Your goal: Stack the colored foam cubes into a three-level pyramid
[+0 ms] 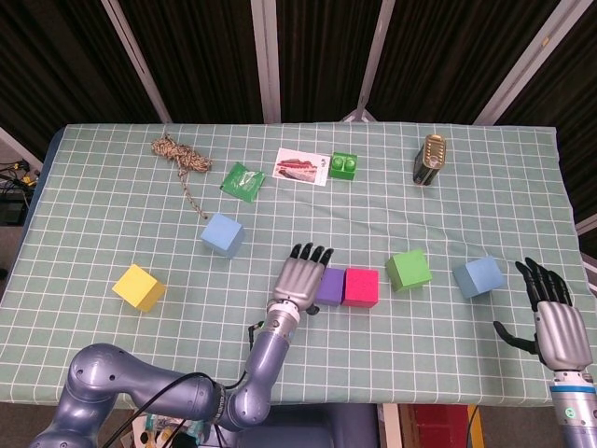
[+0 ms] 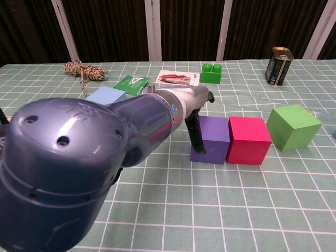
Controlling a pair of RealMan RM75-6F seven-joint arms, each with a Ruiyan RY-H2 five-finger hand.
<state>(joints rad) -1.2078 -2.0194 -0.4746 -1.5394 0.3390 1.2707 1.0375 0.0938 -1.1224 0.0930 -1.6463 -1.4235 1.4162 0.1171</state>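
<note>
While you are working from the left, your left robot hand (image 1: 300, 276) is sitting at the near-middle of the counter (image 1: 112, 215), fingers spread and straight, holding nothing, with the thumb hanging in front of the purple cube (image 1: 329, 286). Well out to that hand's left, the yellow cube (image 1: 139, 287) is waiting alone, and a light blue cube (image 1: 222, 233) is sitting up and to its right. Just right of the hand, the purple cube is touching the pink cube (image 1: 361, 287), forming the start of a bottom row. Further right, the green cube (image 1: 408, 269) is standing apart from the pink one, and a second light blue cube (image 1: 478, 276) is lying just beside your right robot hand (image 1: 550, 313), which is hovering open and empty at the counter's right edge.

These foam cubes are likely behaving as light, soft and slightly grippy pieces, so I judge you are best pinching opposite flat faces gently; squeezing hard may dent them, and nudging may slide neighbours.

The head view is giving you the whole layout, including the yellow cube and the right robot hand, which the chest view is missing. The chest view, though largely blocked by your left arm, is showing the thumb in front of the purple cube.
</note>
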